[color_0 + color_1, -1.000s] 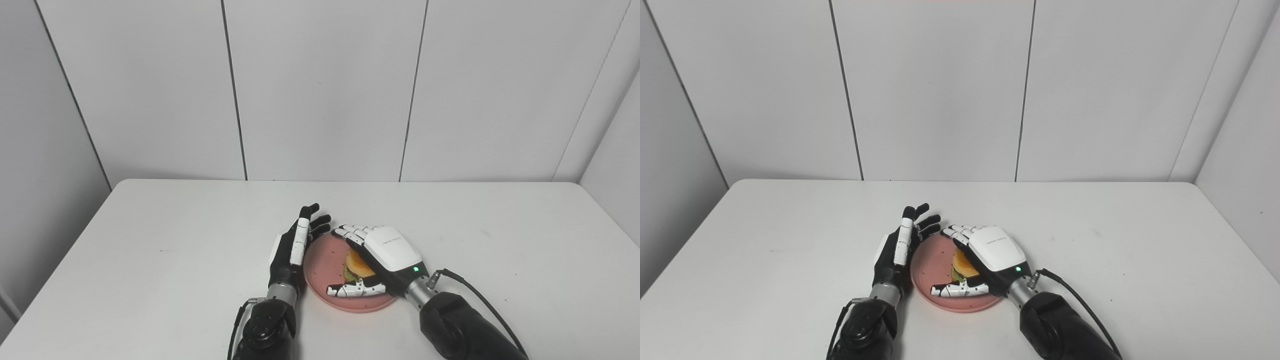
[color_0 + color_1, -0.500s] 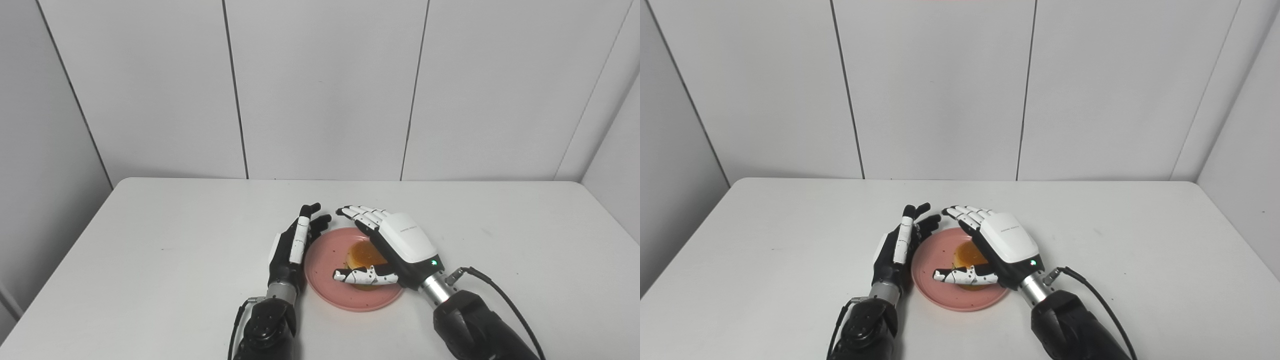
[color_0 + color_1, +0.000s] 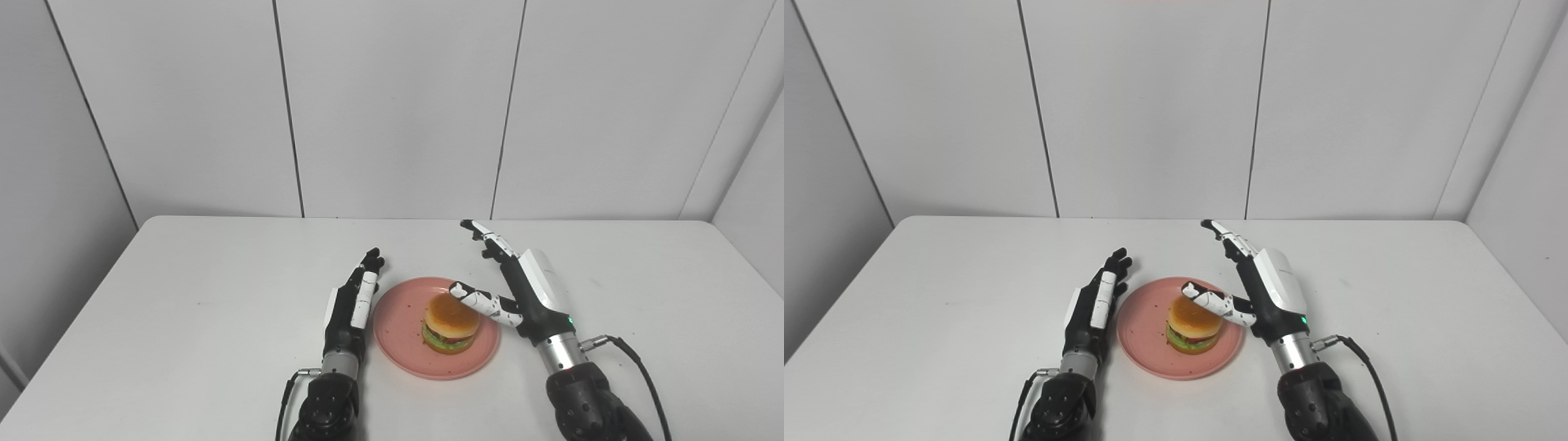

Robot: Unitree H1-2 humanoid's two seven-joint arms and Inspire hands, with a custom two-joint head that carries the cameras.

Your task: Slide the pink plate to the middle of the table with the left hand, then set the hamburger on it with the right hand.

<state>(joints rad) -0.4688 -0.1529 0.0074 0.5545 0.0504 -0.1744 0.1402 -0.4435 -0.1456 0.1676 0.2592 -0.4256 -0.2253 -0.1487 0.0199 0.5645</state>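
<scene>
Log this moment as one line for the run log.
hamburger: upright on pink plate | right robot hand: open, beside hamburger | left robot hand: open, at plate's left rim | table: plate near middle

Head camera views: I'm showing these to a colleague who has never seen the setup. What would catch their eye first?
Most likely the hamburger, sitting upright on the pink plate near the middle of the white table, the only colour in a pale scene. Then the two robot hands flanking it: the left robot hand open beside the plate's left rim, the right robot hand open, raised at the plate's right, its thumb over the bun.
</scene>
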